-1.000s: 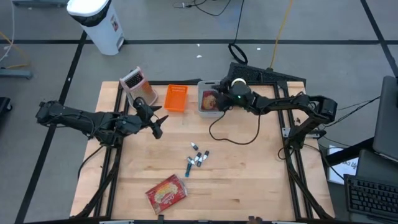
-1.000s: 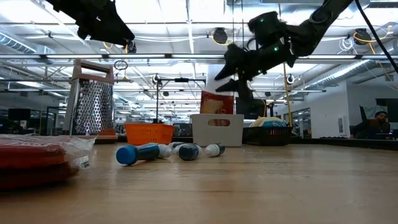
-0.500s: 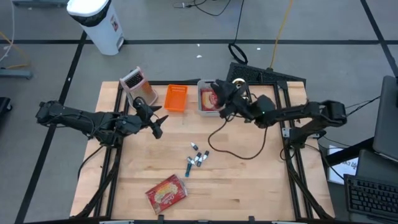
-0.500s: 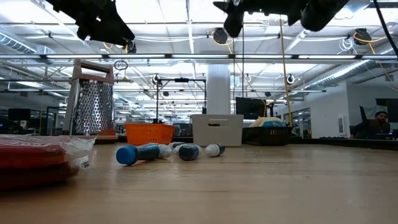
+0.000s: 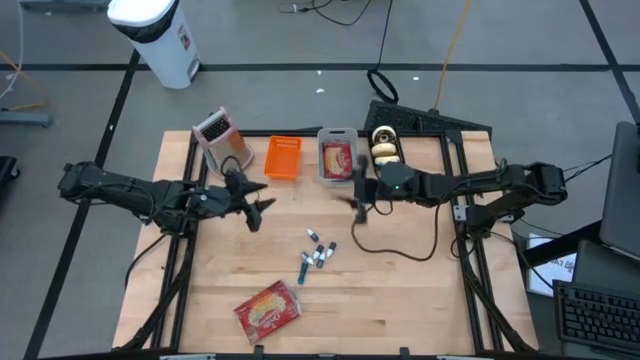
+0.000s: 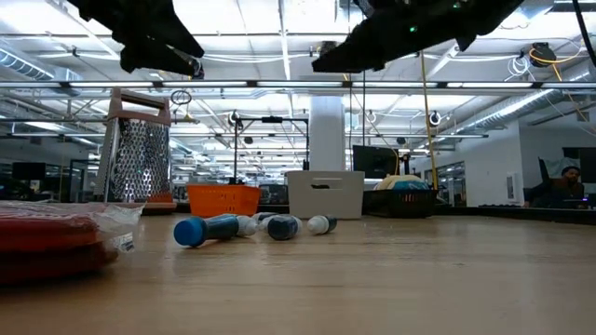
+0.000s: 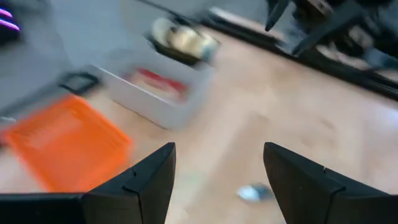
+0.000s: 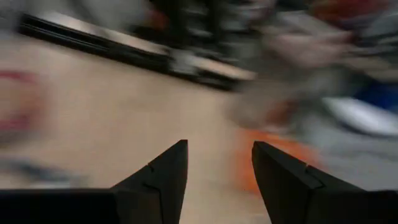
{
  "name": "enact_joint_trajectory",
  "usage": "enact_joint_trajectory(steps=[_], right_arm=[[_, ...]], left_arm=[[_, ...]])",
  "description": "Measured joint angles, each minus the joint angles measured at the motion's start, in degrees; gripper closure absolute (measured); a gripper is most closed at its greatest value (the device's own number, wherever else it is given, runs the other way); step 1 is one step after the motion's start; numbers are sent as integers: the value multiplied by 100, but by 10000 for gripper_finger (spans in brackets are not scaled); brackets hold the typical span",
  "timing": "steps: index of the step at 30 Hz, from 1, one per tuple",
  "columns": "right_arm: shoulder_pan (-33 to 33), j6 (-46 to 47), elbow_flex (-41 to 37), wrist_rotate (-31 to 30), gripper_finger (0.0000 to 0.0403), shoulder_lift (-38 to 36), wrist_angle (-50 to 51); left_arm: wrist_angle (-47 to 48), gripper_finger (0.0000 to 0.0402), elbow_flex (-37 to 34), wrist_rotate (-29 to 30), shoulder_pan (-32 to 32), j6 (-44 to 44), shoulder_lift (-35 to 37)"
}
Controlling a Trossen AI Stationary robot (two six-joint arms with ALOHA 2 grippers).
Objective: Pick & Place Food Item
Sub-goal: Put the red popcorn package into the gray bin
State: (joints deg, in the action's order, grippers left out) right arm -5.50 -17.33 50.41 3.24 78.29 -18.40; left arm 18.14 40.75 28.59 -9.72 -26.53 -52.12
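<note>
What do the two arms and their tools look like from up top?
Both arms are dark, slim, jointed links. The left tool ends in two black tapered fingers. The right tool has the same wedge-shaped fingers, a small green light on its wrist, and a black cable looping beneath the arm.

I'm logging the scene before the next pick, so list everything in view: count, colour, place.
Grater: one, metal, table's far left.
Orange basket: one, beside the grater.
Grey bin: one, holds a red packet, right of the orange basket.
Markers: a small cluster, blue and white, table centre.
Red food packet: one, near edge.
Doughnut-like rolls: stacked, tan, right of the bin.
White trash can: one, on the floor.
Left gripper: open, empty.
Right gripper: open, empty.
</note>
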Motion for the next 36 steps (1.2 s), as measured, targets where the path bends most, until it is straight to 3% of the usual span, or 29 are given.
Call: enact_joint_trajectory(steps=[3,6,19,26,32,36], right_arm=[[0,483,0,1443,236,-7,163],[0,612,0,2074,238,-9,158],[-319,574,7,2042,243,-73,731],[-387,741,7,2040,243,-73,670],[-385,768,7,2044,243,-73,665],[-385,768,7,2042,243,-73,665]], left_arm=[[-54,160,0,-1193,-74,-117,-184],[-120,160,0,-2035,-335,-344,-590],[-283,160,0,-4377,-1950,-3289,-2924],[-773,160,0,-4536,-2656,-4262,-3322],[-1795,161,2,-3699,-3064,-4448,-3320],[-2104,161,7,-3636,-3128,-4323,-3519]])
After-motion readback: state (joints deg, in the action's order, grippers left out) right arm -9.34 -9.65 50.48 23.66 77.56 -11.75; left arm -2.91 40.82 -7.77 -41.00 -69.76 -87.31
